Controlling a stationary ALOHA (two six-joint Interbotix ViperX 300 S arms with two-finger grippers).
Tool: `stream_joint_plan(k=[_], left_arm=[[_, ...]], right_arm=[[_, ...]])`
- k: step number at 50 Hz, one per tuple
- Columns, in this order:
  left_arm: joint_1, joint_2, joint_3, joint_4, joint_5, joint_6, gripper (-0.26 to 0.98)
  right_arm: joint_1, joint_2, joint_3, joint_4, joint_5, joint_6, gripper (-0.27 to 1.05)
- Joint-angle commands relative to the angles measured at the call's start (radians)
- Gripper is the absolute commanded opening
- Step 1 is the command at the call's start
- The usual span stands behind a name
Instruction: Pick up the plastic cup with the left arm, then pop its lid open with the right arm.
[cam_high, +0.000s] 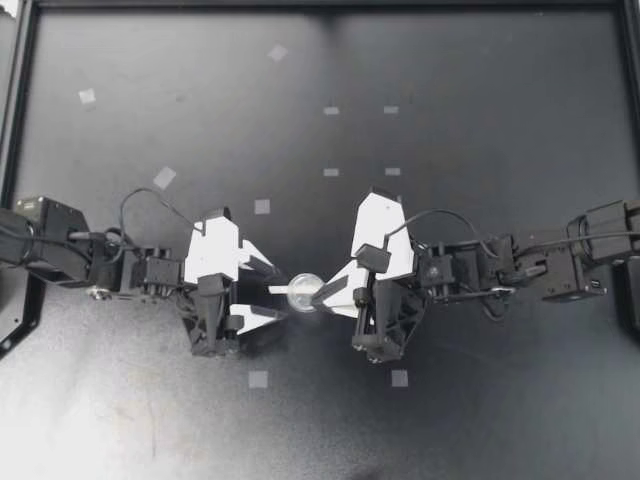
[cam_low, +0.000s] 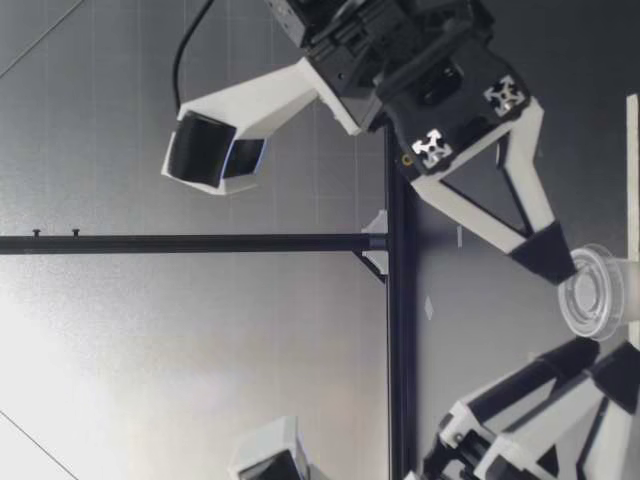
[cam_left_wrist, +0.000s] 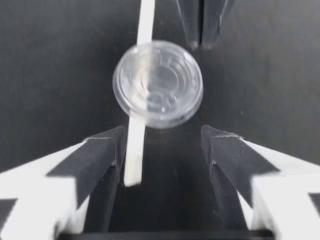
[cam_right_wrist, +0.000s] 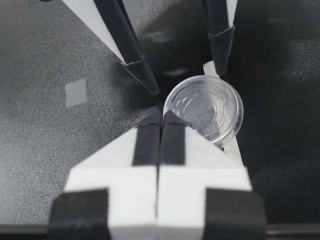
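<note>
My left end effector (cam_high: 283, 292) is released. Its fingers (cam_left_wrist: 102, 152) are spread just short of the cup (cam_high: 305, 292), and neither touches it. A stick (cam_high: 278, 289) lies flat on the desk (cam_high: 480, 120). One end is between those fingers, close against one of them, and the rest runs on under the cup. On the cup's far side, my right end effector (cam_high: 322, 296) is clenched on nothing, its tip at the cup's wall, touching or nearly so.

The cup looks light and seems to sit partly on the stick, so a nudge from the clenched tip could tip it or skid it away. If the left fingers closed here, they might catch the stick and lever the cup over. The two end effectors are also near enough across the cup to strike each other.
</note>
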Motion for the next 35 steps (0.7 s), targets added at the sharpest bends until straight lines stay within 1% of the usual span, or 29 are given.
stream_joint_plan(k=[1, 14, 24, 35], left_arm=[[0.005, -0.006, -0.02, 0.002, -0.014, 0.008, 0.59], [0.005, 0.026, -0.051, 0.002, -0.015, 0.02, 0.59], [0.005, 0.037, -0.054, 0.002, -0.021, 0.021, 0.59], [0.015, 0.051, -0.058, 0.002, -0.051, 0.021, 0.59]], right_arm=[[0.003, -0.009, -0.02, -0.002, -0.005, 0.0, -0.18], [-0.006, -0.008, -0.018, -0.002, -0.005, -0.003, -0.18], [-0.018, 0.003, -0.02, -0.002, -0.005, -0.005, -0.18], [-0.035, 0.005, -0.021, -0.002, -0.011, -0.006, -0.18]])
